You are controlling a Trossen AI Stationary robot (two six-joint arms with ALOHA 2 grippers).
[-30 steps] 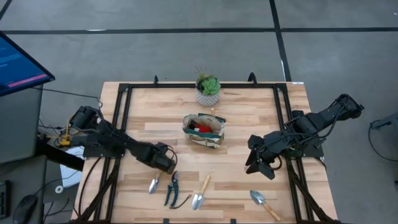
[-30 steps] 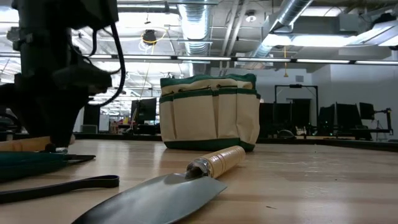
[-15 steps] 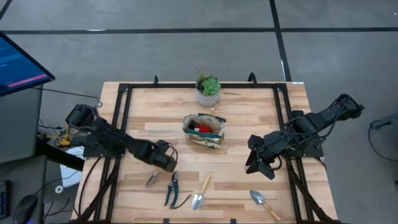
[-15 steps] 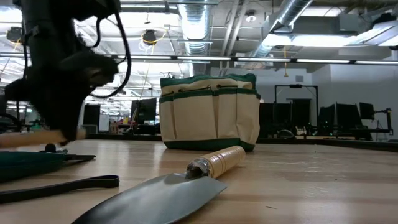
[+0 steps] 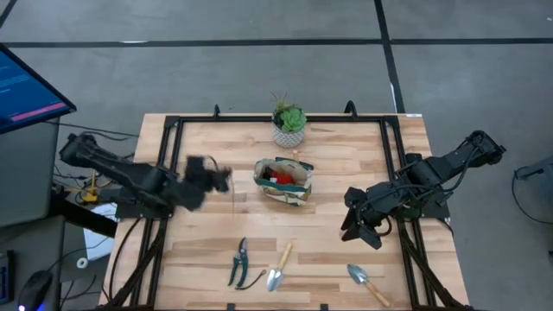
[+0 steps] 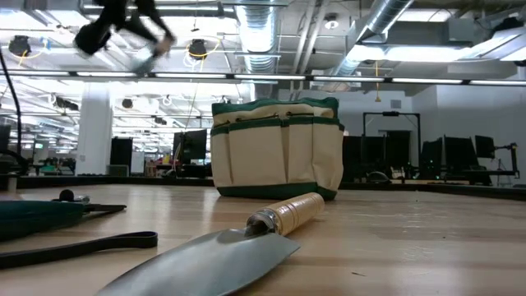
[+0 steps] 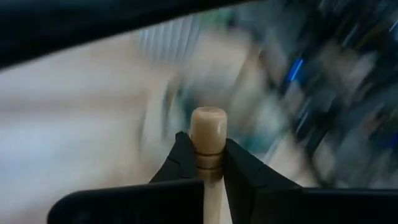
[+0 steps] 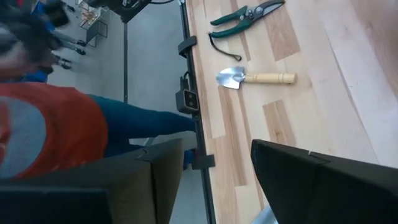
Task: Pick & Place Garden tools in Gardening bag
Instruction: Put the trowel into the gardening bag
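Observation:
My left gripper (image 5: 212, 175) hangs blurred above the table, left of the gardening bag (image 5: 283, 180), shut on a wooden-handled garden tool (image 7: 208, 134). The beige, green-trimmed bag (image 6: 277, 148) stands upright on its base with a red item (image 5: 278, 177) inside. Pruning shears (image 5: 239, 262), a trowel (image 5: 278, 268) and a second trowel (image 5: 367, 283) lie flat near the table's near edge. My right gripper (image 5: 359, 226) waits open above the table's right part, with nothing between its fingers (image 8: 155, 180). My left gripper pinches the tool's light wooden handle (image 7: 209, 165) between its two fingers, just behind the rounded free end, which sticks out past the fingertips. The fingers lie across the handle. The tool is lifted clear of the table; its metal end is hidden.
A potted green plant (image 5: 289, 125) stands at the table's far edge, behind the bag. A black frame (image 5: 173, 130) borders the tabletop. A person in an orange top (image 8: 50, 130) shows beyond the table's edge in the right wrist view. Bare wood lies between the bag and the near tools.
My left gripper has taken hold of the small tool that lay left of the shears and lifted it clear. It has swung up and toward the table's far edge, ending beside the bag's left side. The other tools and my right arm have kept still.

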